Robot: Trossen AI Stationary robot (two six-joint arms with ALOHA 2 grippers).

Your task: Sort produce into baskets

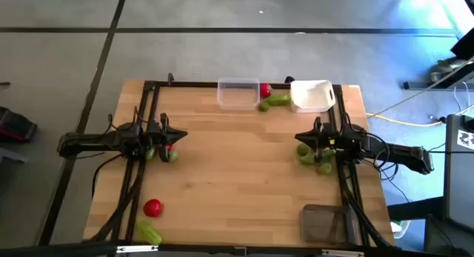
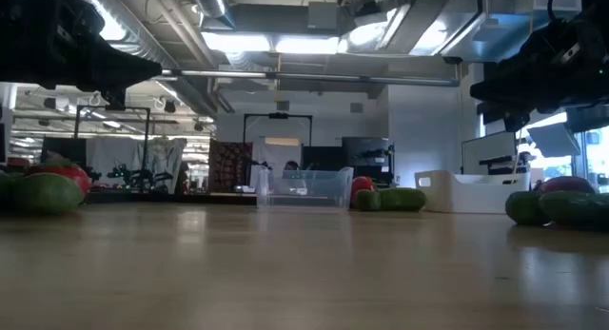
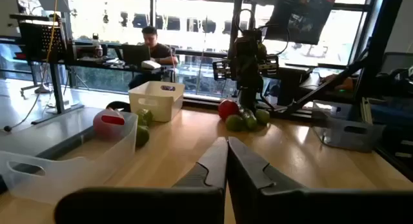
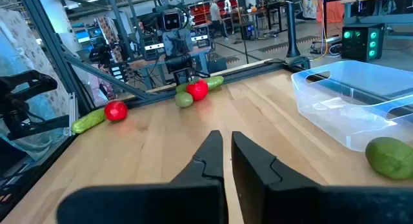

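Wooden table (image 1: 237,175) fills the lower middle of the overhead view, with the left gripper (image 1: 176,135) at its left side and the right gripper (image 1: 304,138) at its right, both pointing inward, fingers pressed together and holding nothing. Small green fruits and a red piece (image 1: 169,147) lie under the left wrist; a cluster of green fruits (image 1: 315,159) lies under the right wrist. At the far edge stand a clear basket (image 1: 238,93) and a white basket (image 1: 311,95), with a red piece (image 1: 265,89) and a green cucumber (image 1: 278,100) between them. A dark grey basket (image 1: 323,223) sits at the near right corner; a red piece (image 1: 152,207) and a cucumber (image 1: 149,231) lie near left. From table height, the clear basket (image 2: 304,188) stands centre, the white one (image 2: 468,192) to its right, and produce lies at both edges. Past the left arm's closed fingers (image 3: 213,164), the clear basket (image 3: 71,156) holds nothing visible, and the fruit cluster (image 3: 244,117) lies well ahead under the other arm. Past the right arm's nearly closed fingers (image 4: 208,156), a green fruit (image 4: 390,156) lies off to one side beside the clear basket (image 4: 355,101), and a red piece (image 4: 116,111) with a cucumber (image 4: 88,121) lies well ahead.
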